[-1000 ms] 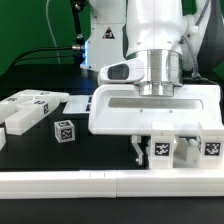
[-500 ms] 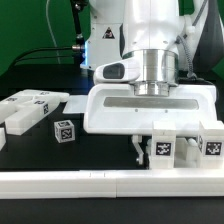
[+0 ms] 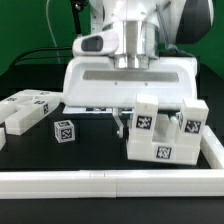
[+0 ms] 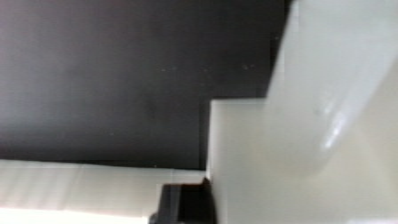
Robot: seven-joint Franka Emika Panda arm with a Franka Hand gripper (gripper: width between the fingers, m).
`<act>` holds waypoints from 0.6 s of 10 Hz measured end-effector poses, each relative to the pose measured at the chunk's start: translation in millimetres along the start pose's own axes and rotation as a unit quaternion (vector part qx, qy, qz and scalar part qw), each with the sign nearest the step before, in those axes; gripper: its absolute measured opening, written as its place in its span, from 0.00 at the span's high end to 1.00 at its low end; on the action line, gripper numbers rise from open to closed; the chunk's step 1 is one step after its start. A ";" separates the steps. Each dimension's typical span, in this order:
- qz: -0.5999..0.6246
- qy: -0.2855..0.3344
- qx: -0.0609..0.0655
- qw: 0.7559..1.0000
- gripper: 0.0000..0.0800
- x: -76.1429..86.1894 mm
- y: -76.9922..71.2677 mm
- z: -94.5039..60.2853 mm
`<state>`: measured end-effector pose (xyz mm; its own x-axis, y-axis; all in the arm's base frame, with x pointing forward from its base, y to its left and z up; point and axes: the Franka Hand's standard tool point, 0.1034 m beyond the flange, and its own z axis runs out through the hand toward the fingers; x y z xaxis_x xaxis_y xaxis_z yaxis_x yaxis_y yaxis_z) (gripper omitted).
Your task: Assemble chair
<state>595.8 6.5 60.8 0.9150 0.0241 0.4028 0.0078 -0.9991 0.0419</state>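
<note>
Gripper [image 3: 126, 120]: jaws nearly shut on a thin part of the chair [image 3: 160, 150], down at its post. The near finger showed just left of the chair's nearer upright post, and the jaws were holding part of the chair. The wide white hand housing sat level over the chair's top.

Chair: a partly built cluster of white blocks, slightly tilted. Three square tags faced the exterior view: one on the post below the gripper, one on the low front block, and one on the post toward the exterior view's right. Whether its base rested on the black table [image 3: 90, 150] or hung clear could not be told.

Border rail [image 3: 100, 182]: ran just in front of the chair and turned up along the chair's side at the exterior view's right.

Small tagged cube [image 3: 64, 130]: on the table, apart from the chair, toward the exterior view's left.

Loose block [image 3: 22, 116] and flat tagged panel [image 3: 38, 98]: the block to the left of the cube, the panel just behind and to the left of the chair, lying just beside each other.

Wrist view: black table and blurred white surfaces close up; parts not identifiable.
</note>
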 end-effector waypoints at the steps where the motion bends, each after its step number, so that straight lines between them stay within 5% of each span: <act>1: 0.011 -0.064 0.027 0.998 0.96 -5.3 -10.1 -12.2; 2: 0.015 -0.113 0.041 0.993 0.96 -1.5 -14.1 -20.7; 6: 0.023 -0.250 0.063 0.966 0.96 -9.8 -23.4 -18.6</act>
<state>579.2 30.2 72.9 0.9958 -0.0080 -0.0911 -0.0163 -0.9958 -0.0902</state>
